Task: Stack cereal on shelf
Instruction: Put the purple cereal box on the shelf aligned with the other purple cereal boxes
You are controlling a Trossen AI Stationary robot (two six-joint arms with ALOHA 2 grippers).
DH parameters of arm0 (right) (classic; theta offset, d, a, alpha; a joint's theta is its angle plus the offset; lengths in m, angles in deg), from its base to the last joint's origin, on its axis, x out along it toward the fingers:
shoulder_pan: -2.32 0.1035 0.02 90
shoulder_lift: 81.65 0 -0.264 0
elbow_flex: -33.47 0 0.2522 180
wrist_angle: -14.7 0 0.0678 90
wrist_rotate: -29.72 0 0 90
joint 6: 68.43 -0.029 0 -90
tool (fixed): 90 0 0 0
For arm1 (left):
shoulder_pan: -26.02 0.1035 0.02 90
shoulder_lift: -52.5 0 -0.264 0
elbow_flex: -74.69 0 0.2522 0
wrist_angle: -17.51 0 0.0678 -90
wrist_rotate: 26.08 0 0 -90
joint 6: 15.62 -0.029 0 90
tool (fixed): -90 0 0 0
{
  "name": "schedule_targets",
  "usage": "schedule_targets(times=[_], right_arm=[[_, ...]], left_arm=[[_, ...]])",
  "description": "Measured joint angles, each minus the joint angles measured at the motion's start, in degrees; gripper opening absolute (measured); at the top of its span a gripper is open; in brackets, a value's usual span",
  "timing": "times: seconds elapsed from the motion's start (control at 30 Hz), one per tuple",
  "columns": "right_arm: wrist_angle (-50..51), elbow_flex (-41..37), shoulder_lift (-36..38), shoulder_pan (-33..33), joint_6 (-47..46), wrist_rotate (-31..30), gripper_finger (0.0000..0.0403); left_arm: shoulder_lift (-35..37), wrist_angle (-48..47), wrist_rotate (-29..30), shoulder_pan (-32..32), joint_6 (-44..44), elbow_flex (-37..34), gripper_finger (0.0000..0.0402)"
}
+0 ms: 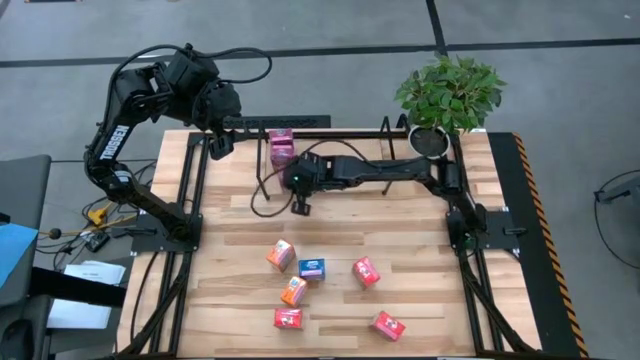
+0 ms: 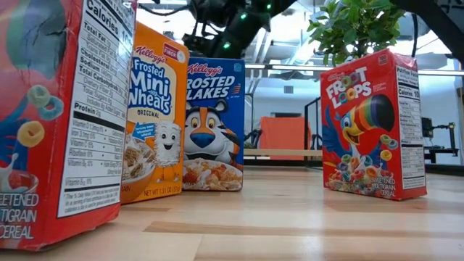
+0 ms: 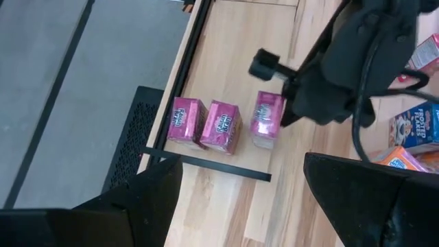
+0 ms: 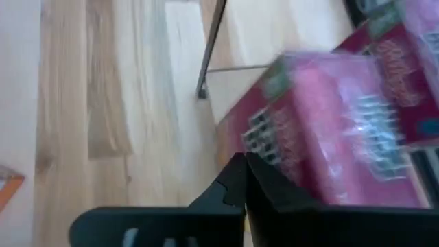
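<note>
Three pink cereal cartons (image 3: 221,125) stand in a row on the wood inside the shelf (image 1: 330,122), a thin black rod frame at the table's far side. My right gripper (image 4: 241,171) is shut, with nothing between its fingers, close by the near carton (image 3: 267,118) of the row. My left gripper (image 3: 240,206) hangs open above the table's far left corner, over nothing. Several loose cartons, red, orange and blue (image 1: 311,268), stand on the near half of the table. My right gripper comes slanting down from the table's right side. Its shut fingertips (image 4: 236,168) stand right beside the near pink carton's lower side (image 4: 274,147). I cannot tell whether they touch it.
A potted plant (image 1: 450,95) stands at the far right corner. In the low view, a red (image 2: 373,123), a blue (image 2: 212,123) and an orange carton (image 2: 152,119) stand upright. Bare wood lies between the shelf and the loose cartons.
</note>
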Motion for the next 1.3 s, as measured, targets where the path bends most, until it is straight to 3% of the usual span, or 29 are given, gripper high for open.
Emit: schedule_targets(times=[0.17,0.57,0.9,1.3], right_arm=[[-1.7,0.0,-1.6,-0.1,-0.2,0.1,0.0044],[-5.0,-0.1,-1.8,-0.9,0.7,0.0,0.0016],[-5.2,-0.1,-1.3,-1.1,2.7,-0.1,0.0041],[11.8,2.1,1.8,4.1,0.6,0.1,0.0009]], left_arm=[[0.0,0.0,0.0,0.0,0.0,0.0,0.0297],[0.0,-0.1,0.0,0.0,-0.4,0.0,0.0297],[0.0,-0.1,0.0,0.0,-0.4,0.0,0.0297],[0.0,-0.1,0.0,0.0,-0.3,0.0,0.0297]])
